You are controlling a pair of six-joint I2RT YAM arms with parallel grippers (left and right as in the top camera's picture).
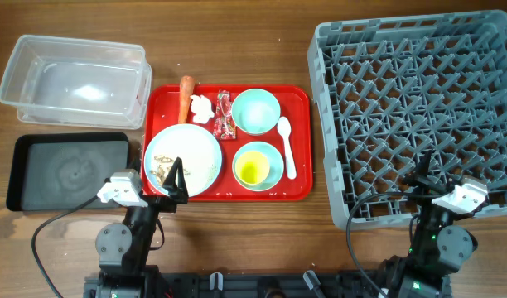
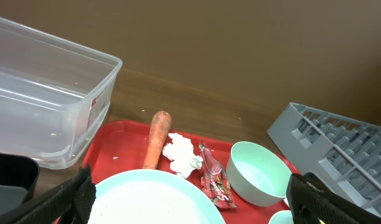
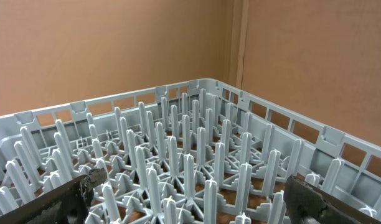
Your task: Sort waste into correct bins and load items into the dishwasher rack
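On the red tray (image 1: 227, 184) lie a carrot piece (image 1: 185, 95), white tissue (image 1: 202, 108), red-and-white wrapper (image 1: 225, 116), pale green bowl (image 1: 256, 112), white spoon (image 1: 286, 147), a light blue bowl (image 1: 274, 157) holding the yellow cup (image 1: 253, 170), and a round plate (image 1: 191, 149) with beige crumbs (image 1: 162, 171). My left gripper (image 1: 176, 178) is open and empty over the plate's near edge (image 2: 153, 202). My right gripper (image 1: 421, 178) is open and empty above the near side of the grey rack (image 1: 320, 74). The clear tub (image 1: 75, 79) and black tray (image 1: 67, 170) sit left.
The left wrist view shows the carrot (image 2: 157, 138), tissue (image 2: 181, 155), wrapper (image 2: 214, 177), green bowl (image 2: 259, 174), tub (image 2: 47, 112) and rack corner (image 2: 340, 149). The right wrist view shows the rack's upright pegs (image 3: 178, 149) and side walls. Bare wooden table lies along the front.
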